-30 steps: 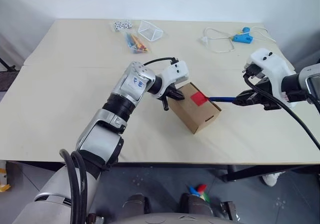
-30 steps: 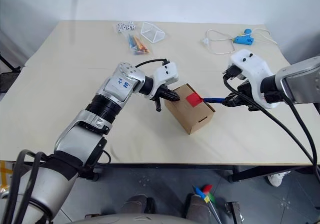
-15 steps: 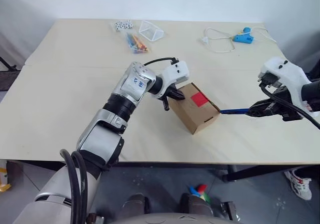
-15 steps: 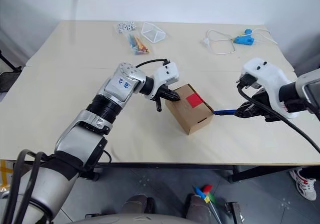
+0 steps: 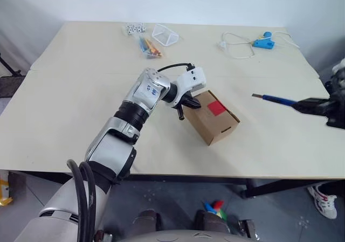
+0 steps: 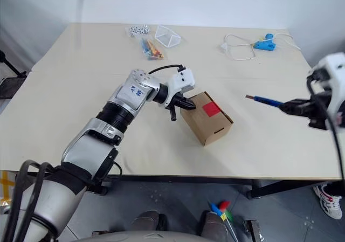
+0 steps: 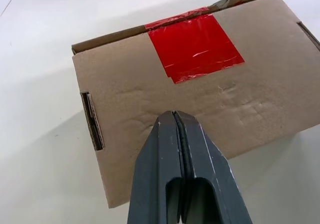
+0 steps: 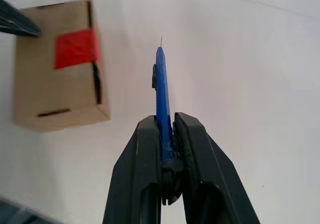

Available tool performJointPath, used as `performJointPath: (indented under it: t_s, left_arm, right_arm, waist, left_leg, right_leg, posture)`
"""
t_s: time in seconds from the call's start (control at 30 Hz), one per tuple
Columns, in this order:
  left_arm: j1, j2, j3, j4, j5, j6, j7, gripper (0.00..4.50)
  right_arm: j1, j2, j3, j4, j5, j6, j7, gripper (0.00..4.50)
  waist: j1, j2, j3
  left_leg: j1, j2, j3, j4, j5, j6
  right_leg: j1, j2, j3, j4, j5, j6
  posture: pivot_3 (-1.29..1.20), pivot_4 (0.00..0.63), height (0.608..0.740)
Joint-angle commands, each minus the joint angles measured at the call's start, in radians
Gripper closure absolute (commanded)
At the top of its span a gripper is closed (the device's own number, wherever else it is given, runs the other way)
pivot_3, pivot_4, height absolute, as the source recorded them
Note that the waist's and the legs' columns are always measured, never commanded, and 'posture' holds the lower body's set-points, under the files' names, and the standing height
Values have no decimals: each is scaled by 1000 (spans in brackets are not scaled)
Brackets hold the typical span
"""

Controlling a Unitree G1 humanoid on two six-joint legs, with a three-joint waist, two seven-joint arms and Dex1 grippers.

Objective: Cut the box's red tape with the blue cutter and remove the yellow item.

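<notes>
Box: the box [image 5: 211, 116] lies near the middle of the surface [image 5: 81, 91], flaps shut, the yellow item presumably still inside and unseen.
Red tape: the red tape [image 7: 195, 46] spans the flap seam on the top face; in the left wrist view it looks wrinkled, and whether it is cut through cannot be told.
Left gripper: the left gripper [image 5: 188, 103] is clenched, empty, its tips at the box's far-left end, seemingly bracing it.
Blue cutter: the blue cutter [image 5: 272, 98] is grasped at its rear by the right gripper [image 8: 167, 149], tip aimed toward the box but well apart from it, out by the surface's right edge.
Risk, slip: the cutter is held only at its end, so pressure on the tape could pivot it in the jaws.
Risk, shift: the light box could slide or tip under the blade if the bracing is weak.
Risk, depth: too deep a cut might reach the contents.
Surroundings: a light-blue gadget [image 5: 262, 41] with white cord, bagged pencils [image 5: 146, 45], a clear container [image 5: 164, 34] and small dice-like pieces [image 5: 132, 27] sit along the far edge.
Obstruction: nothing lies between cutter and box.
</notes>
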Motion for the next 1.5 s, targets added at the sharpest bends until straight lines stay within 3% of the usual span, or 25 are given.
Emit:
performJointPath:
  t_s: [0.03, 0.17, 0.3, 0.47, 0.5, 0.73, 0.87, 1.07, 1.13, 1.2, 1.5]
  left_arm:
    - [42, -9, -60, 57, 53, 22, -7, 4500]
    - [43, -1, -63, 53, 54, 20, -13, 4500]
    - [42, 5, -63, 49, 53, 25, -13, 4500]
    - [41, 7, -61, 44, 51, 28, -10, 4500]
    - [41, 8, -59, 42, 49, 30, -9, 4500]
    - [40, 20, -43, 30, 39, 35, -3, 4500]
    - [33, 30, -19, 17, 24, 36, 3, 4500]
    - [9, 32, 20, 22, 3, 38, 15, 4500]
    - [-14, 39, 47, 23, -11, 52, 21, 4500]
    - [-34, 49, 70, 26, -18, 58, 28, 4500]
    - [-83, 123, 149, -9, -60, 145, 46, 4500]
  right_arm:
    - [191, 158, -43, -103, -146, -267, -22, 4357]
    - [346, 340, 28, -76, -296, -543, -26, 4357]
    - [400, 469, 85, 19, -386, -728, -26, 4357]
    - [399, 528, 130, 99, -459, -844, -31, 4357]
    - [406, 527, 142, 104, -474, -857, -29, 3628]
    - [444, 494, 119, 13, -469, -867, 8, 1326]
    - [432, 406, 61, -111, -440, -814, 30, 14]
    - [258, 330, 91, -127, -403, -652, -34, 14]
    - [171, 304, 134, -104, -387, -595, -27, 409]
    - [99, 279, 187, -73, -393, -579, -4, 920]
    - [-155, 217, 490, 277, -544, -689, 174, 4186]
  waist:
    - [-1, 0, 0]
    - [-5, 1, -1]
    - [-9, 1, -1]
    - [-14, 3, -1]
    - [-15, 3, -1]
    - [-16, 3, -1]
    - [-21, 4, -1]
    - [-28, 4, -1]
    - [-29, 4, 0]
    - [-31, 5, 1]
    - [-33, 4, 3]
  left_leg:
    - [1, 0, 1, 0, 0, 0]
    - [2, -1, 8, -1, 0, 0]
    - [10, 0, 8, -5, 0, 0]
    - [10, 0, 6, -5, 1, 0]
    - [10, 0, 5, -5, 1, 0]
    - [10, 0, 5, -5, 1, 1]
    - [10, 0, 5, -5, 0, 1]
    - [10, 1, 5, -5, 0, 1]
    - [10, 1, 5, -5, 0, 1]
    - [9, 1, 5, -5, 0, 1]
    - [3, 0, 10, -6, 1, 1]
  right_leg:
    - [2, 1, -1, 0, 0, 0]
    - [2, 1, 1, -2, 0, 1]
    - [6, 1, 5, -1, 0, 1]
    - [5, 1, 6, -1, 0, 1]
    - [5, 1, 6, -1, 0, 1]
    - [5, 1, 7, -1, 0, 1]
    - [4, 1, 7, -1, 0, 1]
    - [4, 1, 7, -1, 0, 1]
    - [4, 0, 7, -1, 0, 1]
    - [2, 0, 7, 0, 0, 1]
    - [-2, 1, 4, -1, 0, 1]
  posture:
    - [0, 150, 740]
    - [0, 150, 740]
    - [0, 150, 740]
    - [0, 150, 740]
    - [0, 150, 740]
    - [0, 150, 740]
    - [0, 150, 740]
    - [0, 150, 740]
    - [0, 150, 740]
    - [0, 150, 740]
    - [0, 150, 740]
